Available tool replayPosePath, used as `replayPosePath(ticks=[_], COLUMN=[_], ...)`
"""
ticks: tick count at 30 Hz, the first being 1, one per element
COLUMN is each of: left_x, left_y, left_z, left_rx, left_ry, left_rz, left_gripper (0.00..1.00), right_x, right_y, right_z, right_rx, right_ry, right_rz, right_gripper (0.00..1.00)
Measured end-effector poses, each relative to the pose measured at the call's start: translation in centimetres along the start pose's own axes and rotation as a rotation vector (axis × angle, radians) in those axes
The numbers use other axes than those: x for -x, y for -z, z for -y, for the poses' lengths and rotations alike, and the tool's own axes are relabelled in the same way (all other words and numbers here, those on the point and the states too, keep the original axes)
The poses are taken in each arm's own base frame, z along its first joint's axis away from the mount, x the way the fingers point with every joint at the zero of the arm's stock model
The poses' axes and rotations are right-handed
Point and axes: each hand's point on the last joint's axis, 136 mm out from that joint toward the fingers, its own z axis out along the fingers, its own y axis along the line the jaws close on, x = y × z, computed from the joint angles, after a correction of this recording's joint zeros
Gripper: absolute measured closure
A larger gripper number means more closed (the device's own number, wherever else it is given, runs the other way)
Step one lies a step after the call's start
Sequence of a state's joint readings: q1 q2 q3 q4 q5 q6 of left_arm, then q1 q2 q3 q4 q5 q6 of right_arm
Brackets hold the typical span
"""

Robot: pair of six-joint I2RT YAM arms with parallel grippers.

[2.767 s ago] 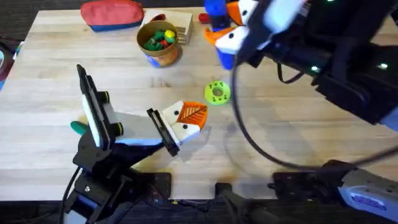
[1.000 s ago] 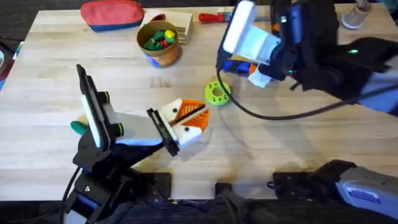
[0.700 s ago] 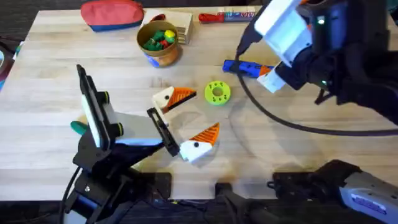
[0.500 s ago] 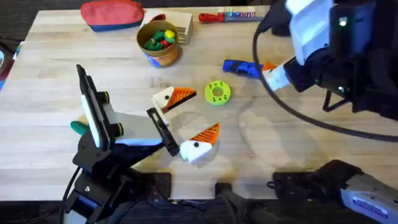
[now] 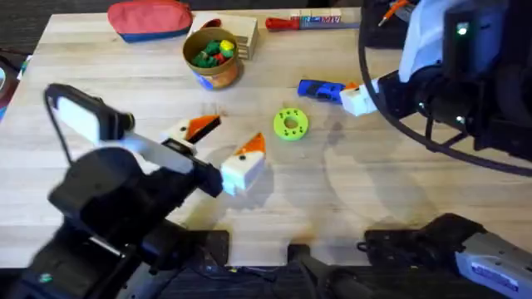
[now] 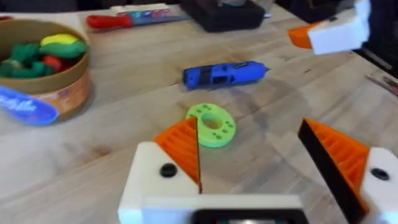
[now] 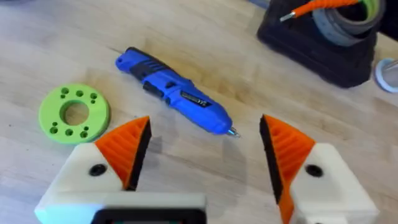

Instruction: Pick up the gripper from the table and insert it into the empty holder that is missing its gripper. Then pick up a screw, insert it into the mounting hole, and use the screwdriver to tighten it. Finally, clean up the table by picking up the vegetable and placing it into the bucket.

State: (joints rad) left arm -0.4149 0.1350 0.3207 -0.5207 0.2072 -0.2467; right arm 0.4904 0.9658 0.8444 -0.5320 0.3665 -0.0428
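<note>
- Right gripper (image 7: 202,158), fingers spread and empty, hovers just beside the blue screwdriver (image 7: 175,91).
- Left gripper (image 6: 273,165) likewise gapes, empty, near the lime disc (image 6: 211,124).
- Best approach: straddle the screwdriver's barrel squarely before closing.

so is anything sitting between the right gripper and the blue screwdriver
Nothing visible. The right gripper is open just short of the screwdriver, with bare table between them. The green disc lies off to one side, clear of that path.
</note>
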Motion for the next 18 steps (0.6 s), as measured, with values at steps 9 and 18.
replayPosePath(ticks=[9, 18], left_x=[1.2, -2.7], left_y=[-0.3, -1.9], left_z=[-2.9, -4.8], left_rx=[0.298, 0.432], left_ry=[0.159, 0.320], left_rz=[-0.382, -0.679], left_gripper=[0.015, 0.016], right_x=[-0.4, -1.0], right_y=[-0.7, -0.7], right_z=[-0.6, -0.7], right_rx=[0.022, 0.023], right_ry=[-0.005, -0.107], right_rz=[-0.026, -0.052], right_gripper=[0.010, 0.010])
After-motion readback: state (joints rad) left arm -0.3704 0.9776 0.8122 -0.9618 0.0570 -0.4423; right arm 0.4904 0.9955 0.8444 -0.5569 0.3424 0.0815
